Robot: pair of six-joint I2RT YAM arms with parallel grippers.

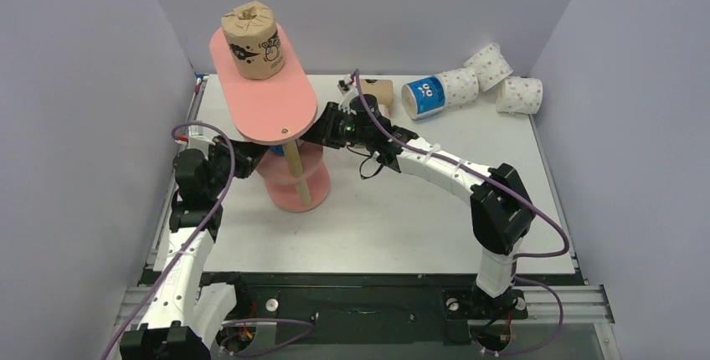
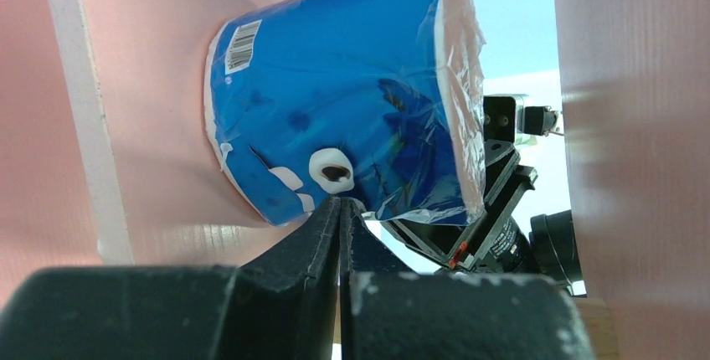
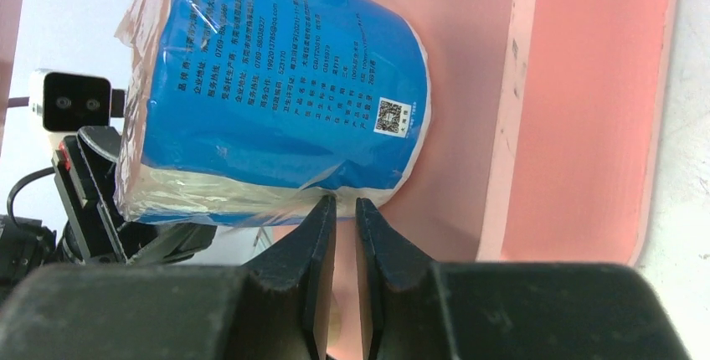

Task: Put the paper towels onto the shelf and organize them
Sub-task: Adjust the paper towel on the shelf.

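lavender walls box in a white worktop [image 1: 402, 209]. blue roll [image 2: 343, 109] [image 3: 268, 84] sits inside the salmon-pink shelf [image 1: 268, 109], one flat end against a pink board and its body leaning a little; from the top camera only a sliver of blue [image 1: 276, 150] shows under the top board, above what looks like the middle one. left hand [image 2: 342, 205] has its fingers pressed together, nothing between them, tips just at the roll's wrapped side beside a white mark. right hand [image 3: 345, 203] comes at the same roll from the opposite side, fingers a narrow slit apart with nothing in the gap, tips at the crinkled wrapper near the roll's end; whether they touch it i cannot tell. each wrist view shows the other arm's black hardware beyond the roll. brown roll [image 1: 251, 40] with black print stands upright on the shelf's top board, toward its far end. on the worktop behind the right arm lies a second brown roll [image 1: 378, 90], partly hidden; just right of it a second blue roll [image 1: 423, 96] on its side, touching a white pink-dotted roll [image 1: 459, 85]. two more dotted rolls [image 1: 490, 63] [image 1: 519, 95] lie near the far right wall.
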